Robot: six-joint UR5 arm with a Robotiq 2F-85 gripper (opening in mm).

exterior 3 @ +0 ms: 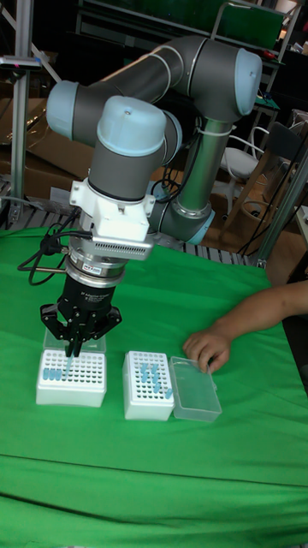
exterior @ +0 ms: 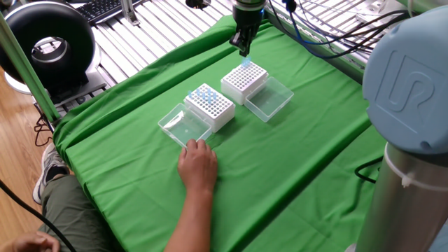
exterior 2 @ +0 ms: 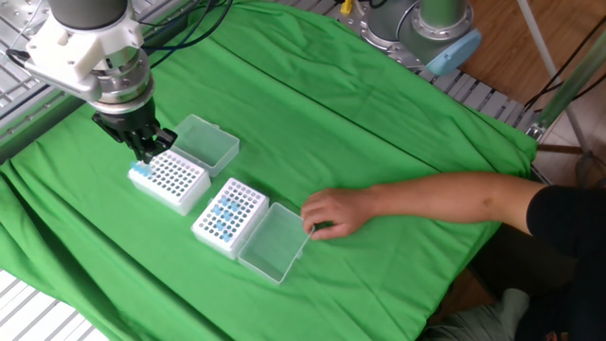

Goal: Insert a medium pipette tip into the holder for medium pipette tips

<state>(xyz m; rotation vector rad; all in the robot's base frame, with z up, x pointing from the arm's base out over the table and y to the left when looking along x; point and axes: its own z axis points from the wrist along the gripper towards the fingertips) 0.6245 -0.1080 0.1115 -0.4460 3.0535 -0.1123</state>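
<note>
A white holder (exterior: 245, 79) (exterior 2: 170, 180) (exterior 3: 71, 377) stands on the green cloth with a few blue tips at its far corner (exterior 2: 140, 170). My gripper (exterior: 243, 47) (exterior 2: 144, 150) (exterior 3: 74, 347) hangs just above that corner. Its fingers are close together on a thin, pale medium pipette tip (exterior 3: 68, 363) that points down into the holder's holes. A second white rack (exterior: 210, 105) (exterior 2: 230, 216) (exterior 3: 148, 385) beside it holds several blue tips.
Each rack has a clear lid lying open beside it (exterior: 269, 98) (exterior 2: 273, 242). A person's hand (exterior: 197, 164) (exterior 2: 327, 210) (exterior 3: 205, 347) rests on the cloth next to the second rack's lid. The robot base (exterior: 409, 91) stands at one table edge.
</note>
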